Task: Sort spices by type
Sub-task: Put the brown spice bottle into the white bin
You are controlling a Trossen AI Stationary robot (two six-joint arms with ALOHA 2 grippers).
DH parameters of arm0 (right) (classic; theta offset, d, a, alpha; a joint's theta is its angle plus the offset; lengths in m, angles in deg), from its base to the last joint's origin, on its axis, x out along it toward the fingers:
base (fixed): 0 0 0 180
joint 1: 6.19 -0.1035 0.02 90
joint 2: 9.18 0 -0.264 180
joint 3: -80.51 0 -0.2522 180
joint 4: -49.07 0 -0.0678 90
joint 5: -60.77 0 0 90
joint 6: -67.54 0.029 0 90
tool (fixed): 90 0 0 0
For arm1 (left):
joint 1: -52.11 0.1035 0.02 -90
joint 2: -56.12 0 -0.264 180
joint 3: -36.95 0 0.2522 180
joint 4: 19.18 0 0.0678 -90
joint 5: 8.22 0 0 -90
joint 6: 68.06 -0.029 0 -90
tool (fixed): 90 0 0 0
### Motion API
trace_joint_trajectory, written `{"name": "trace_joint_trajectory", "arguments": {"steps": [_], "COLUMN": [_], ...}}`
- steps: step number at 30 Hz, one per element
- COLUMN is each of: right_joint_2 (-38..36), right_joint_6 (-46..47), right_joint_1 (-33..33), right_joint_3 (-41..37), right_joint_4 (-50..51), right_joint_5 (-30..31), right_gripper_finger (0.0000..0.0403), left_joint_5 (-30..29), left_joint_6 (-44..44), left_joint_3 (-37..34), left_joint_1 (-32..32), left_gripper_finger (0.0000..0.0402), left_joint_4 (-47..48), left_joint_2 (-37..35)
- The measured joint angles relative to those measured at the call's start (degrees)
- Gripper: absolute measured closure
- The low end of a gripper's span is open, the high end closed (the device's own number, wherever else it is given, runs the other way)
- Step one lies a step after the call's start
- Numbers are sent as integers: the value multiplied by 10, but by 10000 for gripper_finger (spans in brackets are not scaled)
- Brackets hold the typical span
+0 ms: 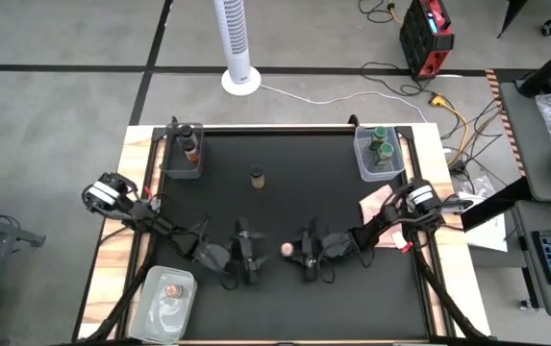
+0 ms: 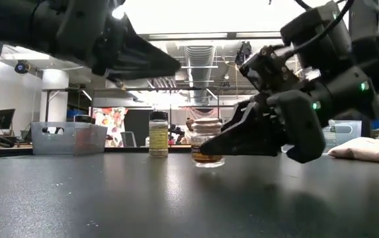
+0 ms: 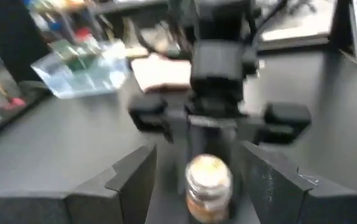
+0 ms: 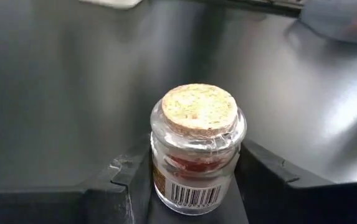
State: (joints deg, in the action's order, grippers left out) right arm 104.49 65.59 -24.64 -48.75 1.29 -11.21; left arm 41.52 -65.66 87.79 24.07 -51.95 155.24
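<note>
A small glass spice jar [image 1: 286, 249] with a pinkish-brown cork top stands on the black mat between both grippers. My right gripper [image 1: 301, 252] reaches it from the table's right, with a finger on each side of it. My left gripper [image 1: 254, 257] faces it from the left, open, its fingertips [image 3: 144, 158] standing wide of the jar [image 3: 208, 186] without touching. A second jar [image 1: 256, 176] with a dark lid stands alone farther back. Dark-lidded jars sit in the far left tub [image 1: 181, 165], green-lidded ones in the far right tub [image 1: 379, 171], and one pinkish-topped jar in the near left tub [image 1: 166, 309]. My right gripper [image 4: 194, 171] pinches the jar's glass body [image 4: 166, 177] below the cork, one finger [image 4: 128, 183] against each side. The fingers come in nearly level from the table's right. The jar stays upright with its base [image 2: 207, 162] on the mat.
A pinkish cloth [image 1: 381, 207] lies by the right arm at the mat's right edge. The mat's middle and near strip hold nothing but the two jars. A white tower fan [image 1: 237, 43] and cables stand beyond the table's far edge.
</note>
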Motion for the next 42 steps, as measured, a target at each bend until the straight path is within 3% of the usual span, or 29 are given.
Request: {"name": "trace_joint_trajectory", "arguments": {"steps": [5, 9, 20, 24, 30, 42], "right_joint_2": [-61, -84, -93, -93, -93, -92], "right_joint_6": [-24, -42, -62, -63, -56, -51], "right_joint_1": [-1, -6, -13, -13, -13, -13], "right_joint_3": [45, 73, 78, 79, 80, 79], "right_joint_4": [206, 287, 288, 287, 292, 297], "right_joint_5": [32, 51, 74, 77, 77, 79], "right_gripper_finger": [226, 226, 226, 226, 226, 226], "left_joint_5": [21, 48, 22, 56, 62, 67], "left_joint_6": [43, 44, 31, 23, -2, -13], "left_joint_3": [49, 75, 75, 86, 109, 100], "left_joint_1": [10, 12, 26, 41, 57, 64], "left_gripper_finger": [180, 152, 100, 100, 103, 133], "left_joint_4": [121, 162, 130, 97, 70, 61], "left_joint_2": [3, 11, 51, 87, 132, 128]}}
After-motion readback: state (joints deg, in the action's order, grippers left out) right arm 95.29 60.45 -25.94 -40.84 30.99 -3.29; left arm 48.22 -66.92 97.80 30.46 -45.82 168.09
